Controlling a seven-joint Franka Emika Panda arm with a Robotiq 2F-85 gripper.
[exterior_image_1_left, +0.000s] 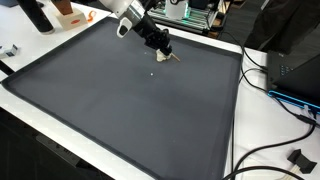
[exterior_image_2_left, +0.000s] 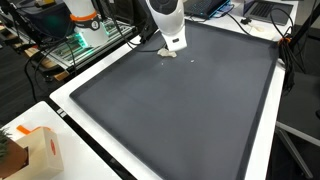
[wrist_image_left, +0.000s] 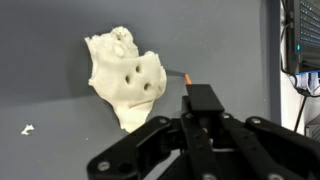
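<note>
A cream lump of dough (wrist_image_left: 125, 75) with three poked holes lies on the dark grey mat (wrist_image_left: 60, 90). In the wrist view it sits up and left of my gripper (wrist_image_left: 200, 95). The fingers are nearly closed, and a thin orange stick (wrist_image_left: 180, 75) pokes out past their tips to the lump's right edge. Both exterior views show the gripper (exterior_image_1_left: 162, 48) (exterior_image_2_left: 173, 45) low over the mat's far part, with the lump (exterior_image_1_left: 175, 58) (exterior_image_2_left: 170, 56) at its tip. How the stick sits between the pads is hidden.
A small white crumb (wrist_image_left: 28, 129) (exterior_image_1_left: 152, 72) lies on the mat near the lump. The mat (exterior_image_1_left: 130, 110) (exterior_image_2_left: 170, 110) covers most of a white table. Cables (exterior_image_1_left: 285, 95) and electronics (exterior_image_2_left: 85, 40) crowd the table's edges, and a cardboard box (exterior_image_2_left: 35, 150) stands at a corner.
</note>
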